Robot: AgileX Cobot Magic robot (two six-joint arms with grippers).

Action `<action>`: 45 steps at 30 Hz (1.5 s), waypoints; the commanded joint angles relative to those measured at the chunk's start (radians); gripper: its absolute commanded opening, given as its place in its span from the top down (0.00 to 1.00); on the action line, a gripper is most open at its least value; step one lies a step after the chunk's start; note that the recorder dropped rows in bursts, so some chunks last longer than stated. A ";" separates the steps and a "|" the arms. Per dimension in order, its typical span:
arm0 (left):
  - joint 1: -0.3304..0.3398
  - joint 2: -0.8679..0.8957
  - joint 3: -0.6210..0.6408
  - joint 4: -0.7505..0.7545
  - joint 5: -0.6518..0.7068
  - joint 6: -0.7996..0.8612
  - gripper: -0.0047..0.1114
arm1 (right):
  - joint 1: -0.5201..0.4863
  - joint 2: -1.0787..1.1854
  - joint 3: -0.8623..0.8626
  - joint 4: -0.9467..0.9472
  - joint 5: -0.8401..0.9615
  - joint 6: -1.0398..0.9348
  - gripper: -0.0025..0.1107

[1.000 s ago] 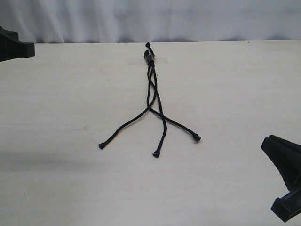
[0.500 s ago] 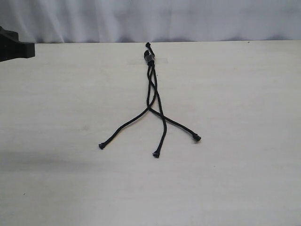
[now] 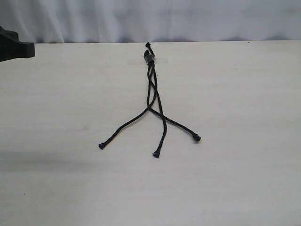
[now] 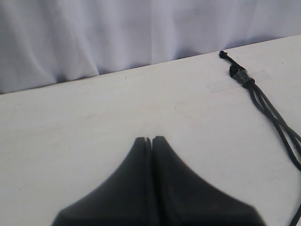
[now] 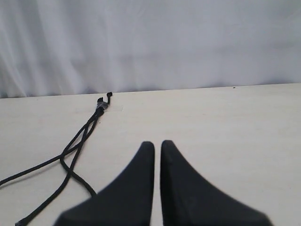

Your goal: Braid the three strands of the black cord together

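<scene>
1. Cord, thin and matte black: we see the black cord [image 3: 151,89] lying flat near the middle of the counter [image 3: 244,99]. Its knotted end [image 3: 150,57] sits toward the far edge under a strip of clear tape [image 3: 162,60].
2. The three strands [image 3: 163,123] run close together away from the knot, cross about halfway down, then fan out toward the camera. Their knobbed tips lie well apart: left tip [image 3: 101,146], middle tip [image 3: 155,154], right tip [image 3: 197,138].
3. The left fingers [image 4: 141,153] are pressed together and hold nothing, off to one side of the taped knot. The right fingers [image 5: 146,157] are a sliver apart, also empty, beside the strands without touching them.
4. We judge the cord light, soft and limp. It should sag when lifted and slide easily, with the tape anchoring the far end. The best hold looks to be just behind a knobbed tip, where the knob would stop it slipping out.
5. The counter is pale, matte and faintly grained. A white pleated curtain [image 3: 211,19] closes off the room behind it.
</scene>
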 commanded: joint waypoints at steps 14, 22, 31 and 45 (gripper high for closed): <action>0.001 -0.007 0.002 -0.004 -0.006 -0.006 0.96 | -0.008 -0.005 0.002 0.001 0.010 -0.008 0.94; -0.006 -0.217 0.067 -0.008 -0.004 -0.006 0.96 | -0.008 -0.005 0.002 0.001 0.010 -0.008 0.94; -0.006 -0.686 0.237 -0.006 -0.011 -0.006 0.96 | -0.008 -0.005 0.002 0.001 0.010 -0.008 0.94; 0.093 -1.129 0.513 0.022 -0.005 -0.006 0.96 | -0.008 -0.005 0.002 0.001 0.010 -0.008 0.94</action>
